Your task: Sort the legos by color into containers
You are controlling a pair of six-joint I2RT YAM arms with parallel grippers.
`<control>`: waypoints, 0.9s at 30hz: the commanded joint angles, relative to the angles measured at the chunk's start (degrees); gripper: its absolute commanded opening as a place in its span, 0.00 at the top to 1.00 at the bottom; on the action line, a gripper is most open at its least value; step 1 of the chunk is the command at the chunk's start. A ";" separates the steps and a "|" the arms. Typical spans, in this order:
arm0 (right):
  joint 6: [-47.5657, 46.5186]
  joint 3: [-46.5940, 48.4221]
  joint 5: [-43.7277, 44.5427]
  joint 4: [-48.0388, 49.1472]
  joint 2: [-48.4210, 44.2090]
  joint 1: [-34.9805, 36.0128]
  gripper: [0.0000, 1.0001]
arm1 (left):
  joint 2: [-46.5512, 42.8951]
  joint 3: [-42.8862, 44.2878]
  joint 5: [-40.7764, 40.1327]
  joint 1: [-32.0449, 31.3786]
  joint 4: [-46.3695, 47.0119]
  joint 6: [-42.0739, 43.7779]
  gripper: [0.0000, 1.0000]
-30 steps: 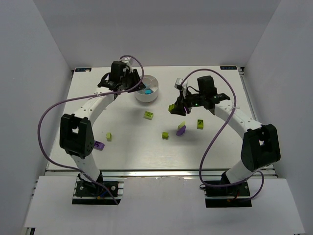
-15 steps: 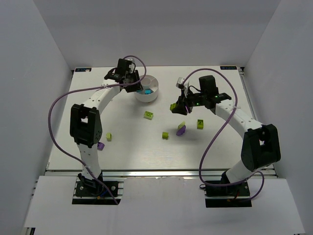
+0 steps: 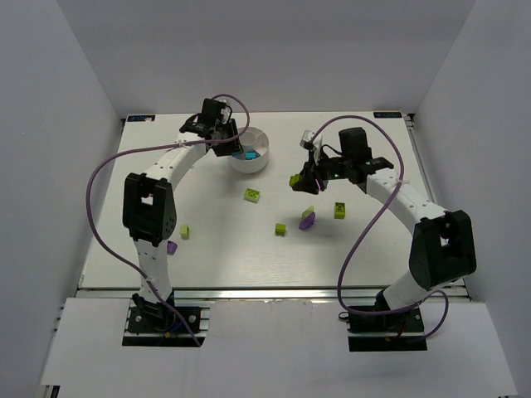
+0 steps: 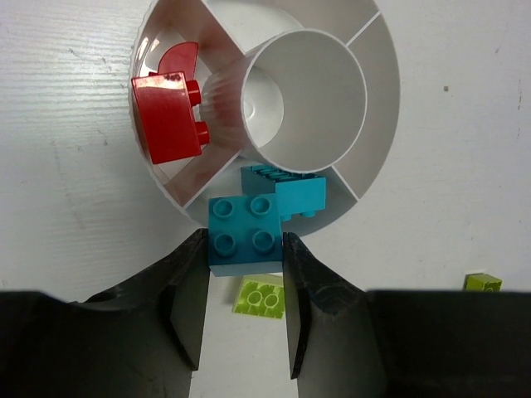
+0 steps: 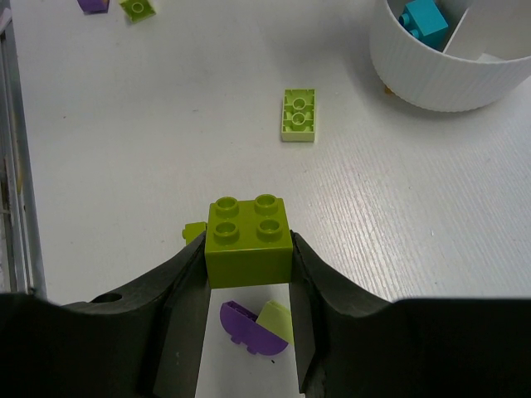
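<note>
So, dish (image 4: 380, 116): red lego (image 4: 166, 124) + cyan lego (image 4: 300, 192)

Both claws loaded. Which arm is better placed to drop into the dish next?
Left: the left claw holds a cyan brick at the dish rim, above the cyan one inside; the right claw holds its lime brick away from it.

L gripper (image 4: 243, 250) clamps cyan brick (image 4: 243, 239) over white dish (image 4: 377, 116) rim at 6 o'clock, above 2nd cyan brick (image 4: 294, 191) in that compartment. Red bricks (image 4: 168, 120) at 9 o'clock; lime brick (image 4: 264, 298) on table (image 4: 83, 207) below.
</note>
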 commanded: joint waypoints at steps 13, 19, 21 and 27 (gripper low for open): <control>-0.22 -0.69 -0.87 2.00 -1.80 -0.41 1.00 | 2.06 5.56 -2.25 -0.65 -0.50 0.51 0.71; -0.22 -0.69 -1.13 2.18 -1.80 -0.41 1.00 | 2.32 5.47 -2.69 -0.83 -0.68 0.60 0.64; -0.22 -0.69 -1.14 2.18 -1.71 -0.50 0.99 | 2.32 5.38 -2.69 -0.92 -0.68 0.51 0.62; -0.22 -0.69 -1.22 2.18 -1.62 -0.58 1.00 | 1.88 5.30 -2.86 -1.01 -0.59 0.52 0.50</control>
